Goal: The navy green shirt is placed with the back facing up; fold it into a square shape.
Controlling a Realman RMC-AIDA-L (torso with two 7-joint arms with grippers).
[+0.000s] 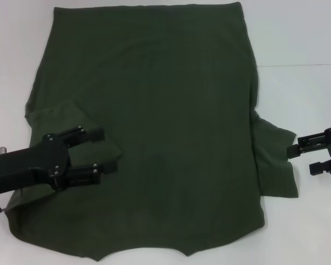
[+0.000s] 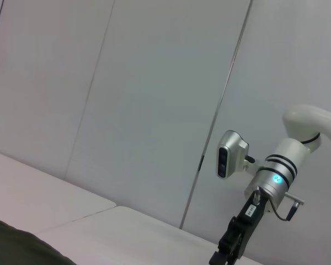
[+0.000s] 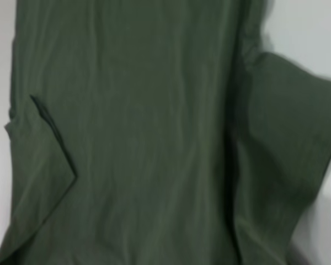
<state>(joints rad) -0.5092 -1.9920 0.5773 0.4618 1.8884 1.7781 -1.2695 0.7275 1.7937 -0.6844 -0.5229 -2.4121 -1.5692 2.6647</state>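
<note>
Closest to the robot's body lies the notched collar edge of the dark olive-green short-sleeved cloth shirt (image 1: 165,127), spread back-up across the white bench (image 1: 298,33) and covering most of it.

Over the shirt's left side, the black left end effector (image 1: 105,150) hovers with its two fingers spread apart, one on either side of the tip of the left sleeve (image 1: 71,127), which already lies folded inward over the body. It does not touch the cloth.

Just off the shirt's right side, the black right end effector (image 1: 299,159) sits with fingers spread, its upper finger at the hem of the right sleeve (image 1: 276,160), which is not yet turned in and sticks outward.

Risks, as I judge them: the left fingers could snag the folded sleeve if they dip too low, dragging it open again. The right fingers might pinch only one layer of the outstretched sleeve, or slide over it, leaving a crooked fold. The left edge of the shirt is wavy and bunched, so any fold over it may come out uneven.

Nothing else lies on the bench near the shirt; only the two arms themselves crowd it.
</note>
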